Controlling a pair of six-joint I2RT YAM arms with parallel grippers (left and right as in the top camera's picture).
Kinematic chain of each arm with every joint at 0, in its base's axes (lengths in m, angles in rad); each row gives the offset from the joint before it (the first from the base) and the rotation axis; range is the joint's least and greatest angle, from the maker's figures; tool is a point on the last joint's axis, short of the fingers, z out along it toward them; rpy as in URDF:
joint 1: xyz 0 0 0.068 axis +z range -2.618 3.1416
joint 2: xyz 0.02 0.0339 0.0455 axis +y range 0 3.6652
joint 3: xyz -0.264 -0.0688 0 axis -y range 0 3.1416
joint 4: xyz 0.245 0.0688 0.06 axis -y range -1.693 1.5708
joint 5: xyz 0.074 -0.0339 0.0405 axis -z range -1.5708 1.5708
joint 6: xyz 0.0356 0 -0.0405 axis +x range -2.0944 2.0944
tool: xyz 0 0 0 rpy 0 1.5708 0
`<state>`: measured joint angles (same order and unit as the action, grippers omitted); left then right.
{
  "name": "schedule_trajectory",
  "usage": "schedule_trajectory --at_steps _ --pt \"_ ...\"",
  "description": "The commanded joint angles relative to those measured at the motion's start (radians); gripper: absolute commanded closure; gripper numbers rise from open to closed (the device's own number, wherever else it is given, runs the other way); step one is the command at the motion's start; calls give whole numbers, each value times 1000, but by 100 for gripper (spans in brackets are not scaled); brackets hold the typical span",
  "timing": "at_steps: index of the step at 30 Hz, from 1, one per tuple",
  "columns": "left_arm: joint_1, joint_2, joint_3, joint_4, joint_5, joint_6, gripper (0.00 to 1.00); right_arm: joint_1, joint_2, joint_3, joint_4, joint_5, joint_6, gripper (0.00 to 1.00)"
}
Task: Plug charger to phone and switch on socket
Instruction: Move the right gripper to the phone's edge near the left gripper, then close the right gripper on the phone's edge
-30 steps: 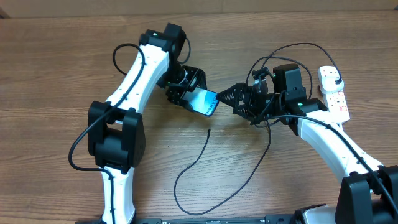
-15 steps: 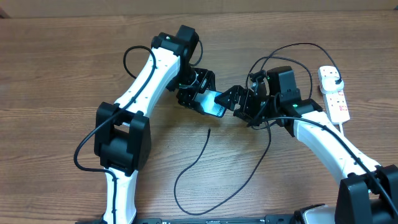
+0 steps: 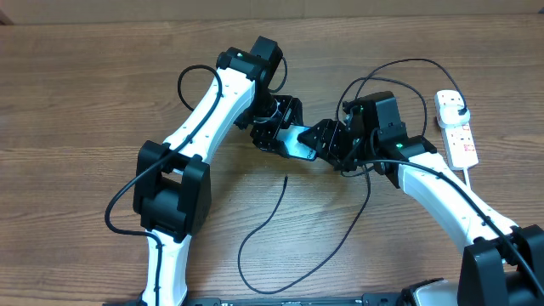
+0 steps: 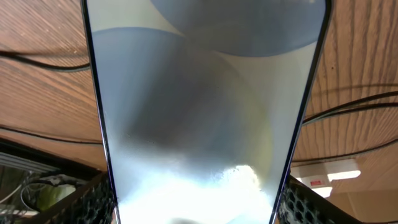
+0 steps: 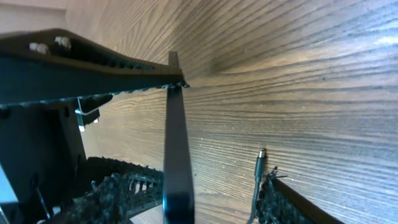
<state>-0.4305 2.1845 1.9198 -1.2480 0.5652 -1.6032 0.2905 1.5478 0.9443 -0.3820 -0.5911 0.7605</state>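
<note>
Your left claw, clamped on the slim, shiny-screened phone, has moved it into your right claw, whose grip is not closed yet, so plugging in still waits.

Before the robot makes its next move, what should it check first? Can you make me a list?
1. Phone clamped in the left gripper: ok.
2. Right gripper gripping the phone's other end: not ok, it is still closing.
3. Charger tip plugged into the phone: not ok, it lies loose on the table.
4. Black plug sitting in the socket: ok.
5. Socket switched on: cannot tell.
</note>
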Motion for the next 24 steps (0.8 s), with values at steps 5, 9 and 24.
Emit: schedule_trajectory --at_steps 5,9,24 --pt "-19 9 30 0 39 -52 96 5 2 21 2 34 22 53" --pt "-29 9 30 2 38 -62 96 5 2 21 -5 47 21 63" --pt "-42 9 30 4 47 -62 96 8 2 21 -24 105 25 73"
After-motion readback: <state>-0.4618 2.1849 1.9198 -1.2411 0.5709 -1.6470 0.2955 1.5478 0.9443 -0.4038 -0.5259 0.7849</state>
